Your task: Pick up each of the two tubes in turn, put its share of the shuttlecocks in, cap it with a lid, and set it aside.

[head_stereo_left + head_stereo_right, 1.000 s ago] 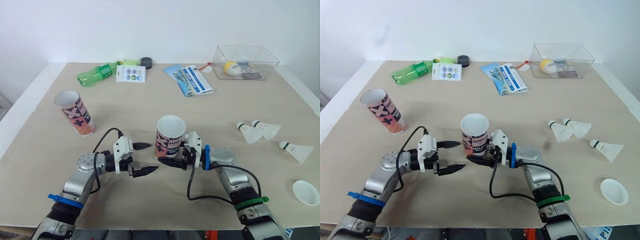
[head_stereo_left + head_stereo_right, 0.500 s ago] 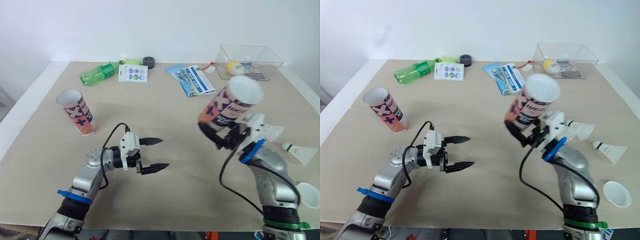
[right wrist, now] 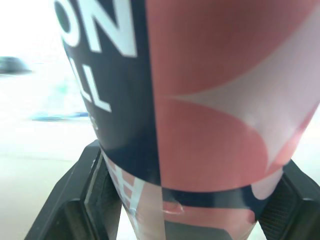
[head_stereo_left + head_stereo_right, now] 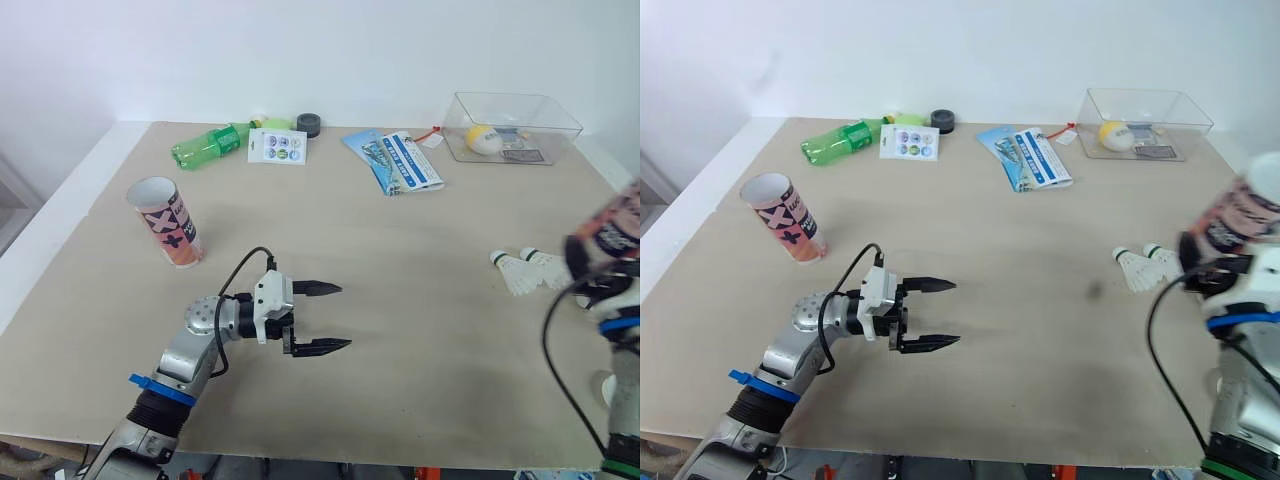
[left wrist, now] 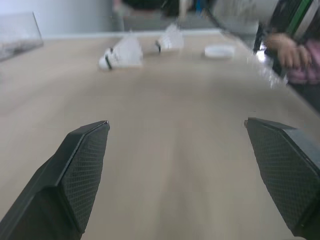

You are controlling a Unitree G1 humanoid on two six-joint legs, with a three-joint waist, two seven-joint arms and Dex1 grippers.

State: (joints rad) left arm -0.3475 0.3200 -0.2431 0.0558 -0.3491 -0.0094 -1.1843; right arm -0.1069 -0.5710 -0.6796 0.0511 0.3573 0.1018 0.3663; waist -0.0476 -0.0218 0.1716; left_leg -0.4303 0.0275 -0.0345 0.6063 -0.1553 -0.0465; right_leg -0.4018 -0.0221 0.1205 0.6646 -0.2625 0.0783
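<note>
tube point(image 4: 1243, 210) clamped in right pincer point(image 3: 194, 165) above table point(image 4: 420, 250) edge; left pincer point(image 4: 345, 316) wide apart, empty.

Bright even light, soft shadows; tube point(image 4: 1240, 212) motion-blurred, wrist bkgd defocused.

a tube point(image 4: 168, 223) stands left, shuttlecocks point(image 4: 527, 270) lie right, a box point(image 4: 512, 128) behind them.

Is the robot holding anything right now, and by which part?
Its right gripper holds a pink and black tube, with its fingers clamped on either side near the lower end. The left gripper is open and empty.
</note>
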